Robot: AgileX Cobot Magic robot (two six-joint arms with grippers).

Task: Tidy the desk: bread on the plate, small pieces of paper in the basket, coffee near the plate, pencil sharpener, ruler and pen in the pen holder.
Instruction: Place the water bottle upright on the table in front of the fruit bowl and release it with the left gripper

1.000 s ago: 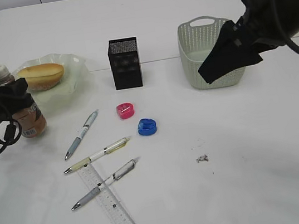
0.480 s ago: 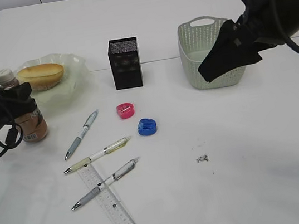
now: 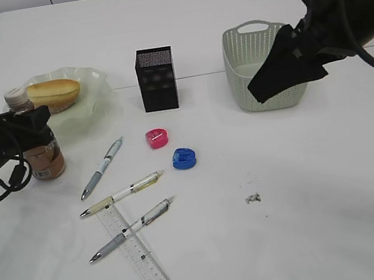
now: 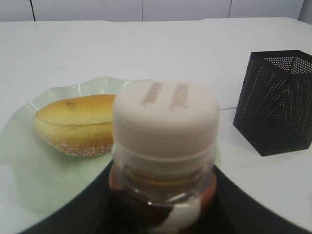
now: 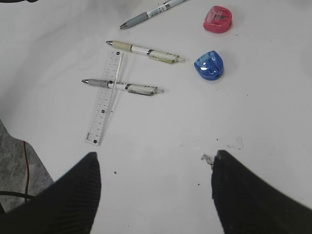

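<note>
My left gripper (image 3: 31, 131) is half open around the brown coffee bottle (image 3: 43, 151), which is upright beside the pale plate (image 3: 94, 103) that holds the bread (image 3: 52, 94). The left wrist view shows the bottle's cap (image 4: 165, 114) between my dark fingers. Three pens (image 3: 102, 168) (image 3: 121, 194) (image 3: 131, 229), a clear ruler (image 3: 139, 254), a pink sharpener (image 3: 156, 138) and a blue sharpener (image 3: 183, 158) lie on the table. A paper scrap (image 3: 253, 198) lies further right. My right gripper (image 5: 156, 190) hangs open and empty in the air.
The black pen holder (image 3: 157, 78) stands at the back centre. The green basket (image 3: 248, 30) is at the back right, partly behind my right arm. The white table runs on to the left of the bottle.
My left gripper has carried the coffee bottle a little to the right and nearer, alongside the plate. The right arm has not moved.
</note>
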